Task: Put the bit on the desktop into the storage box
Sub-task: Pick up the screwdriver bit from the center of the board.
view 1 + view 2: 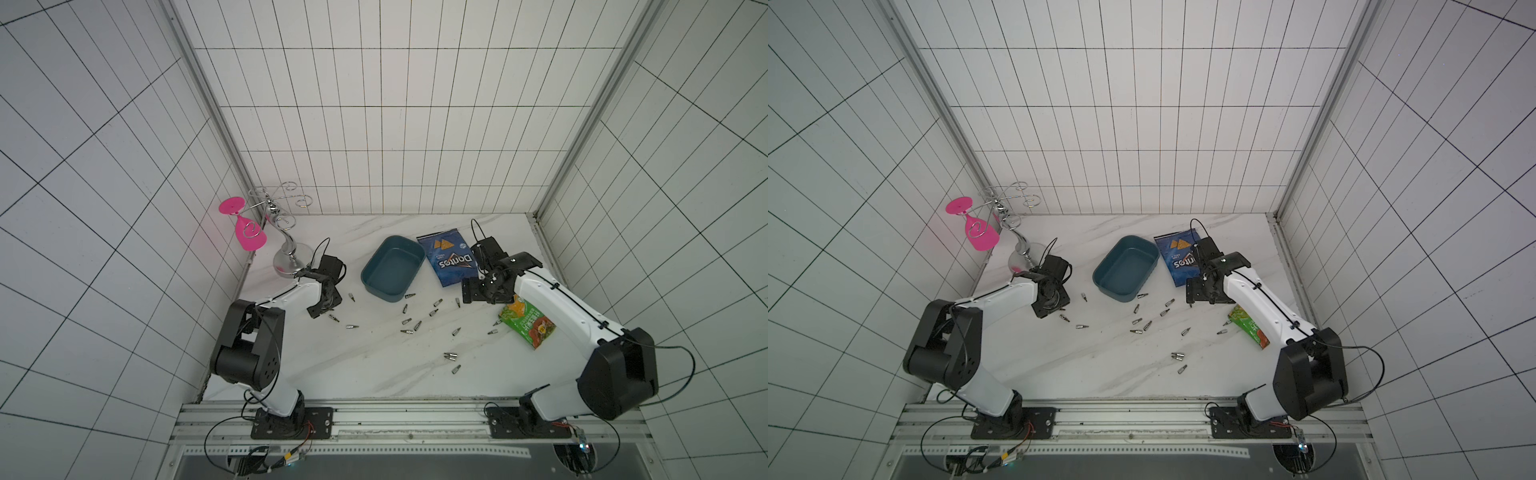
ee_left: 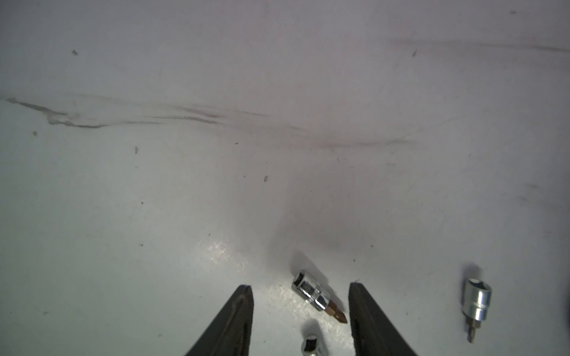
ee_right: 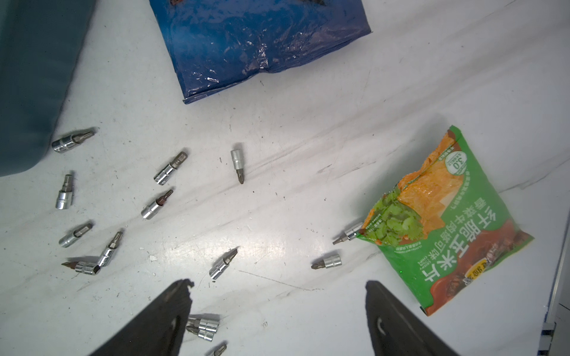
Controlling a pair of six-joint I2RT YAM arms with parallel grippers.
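Our left gripper (image 2: 299, 285) straddles, jaws apart, a bit (image 2: 311, 291) lying skewed on the desktop (image 2: 154, 185) (right gripper (image 3: 277, 283) gapes empty), so we fear closing squirts it sideways, never reaching the storage box (image 1: 382, 296) at its two o'clock.

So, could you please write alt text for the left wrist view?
The left hand, its dark fingers apart, straddles a silver bit lying on the white desktop, not yet gripped. Another bit lies outside the fingers.
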